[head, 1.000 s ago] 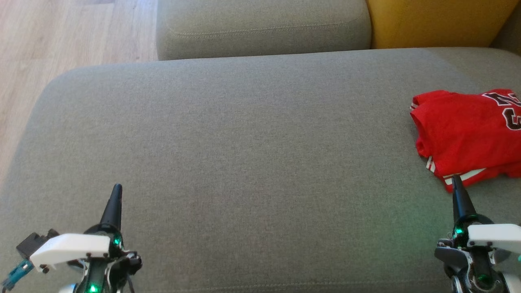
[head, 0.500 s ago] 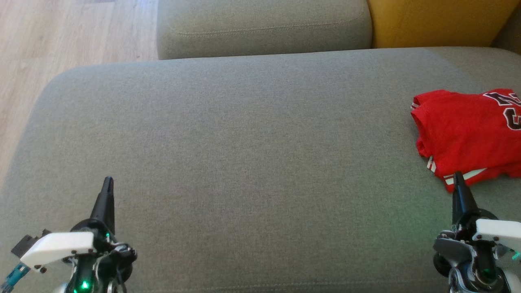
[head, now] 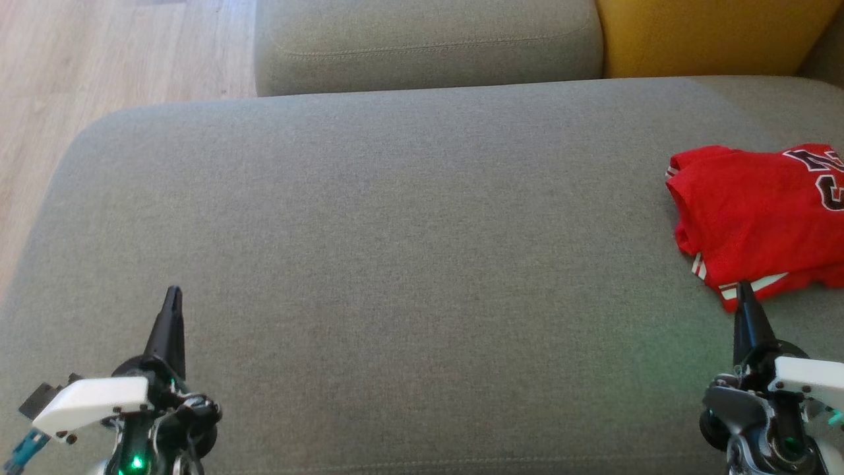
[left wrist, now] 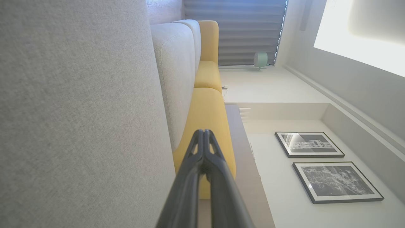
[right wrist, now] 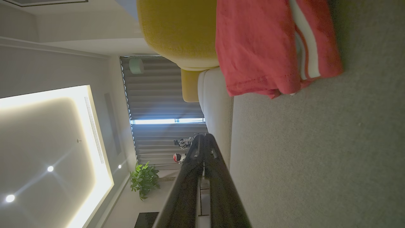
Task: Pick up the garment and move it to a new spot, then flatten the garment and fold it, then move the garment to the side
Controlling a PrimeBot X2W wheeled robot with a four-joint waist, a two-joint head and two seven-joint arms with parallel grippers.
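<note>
Broad grey woven-fabric sofa seat [head: 409,231] carried the folded red knit garment with white trim [head: 758,218] at its right edge. Judged light, limp, non-fragile; best pinched at the layered near hem. Right fingers [head: 745,300] were pressed together, empty, near that hem; left fingers [head: 173,303] likewise together, well apart.

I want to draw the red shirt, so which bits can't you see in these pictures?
The red shirt, head view: the right edge cuts off part of it and its lettering.
Right wrist view: the top edge cuts it off too.
Its lower folded layers: hidden under the top layer.
The right gripper, head view: its tip covers a bit of hem.
Small far-off objects, right wrist view: too small to name.
</note>
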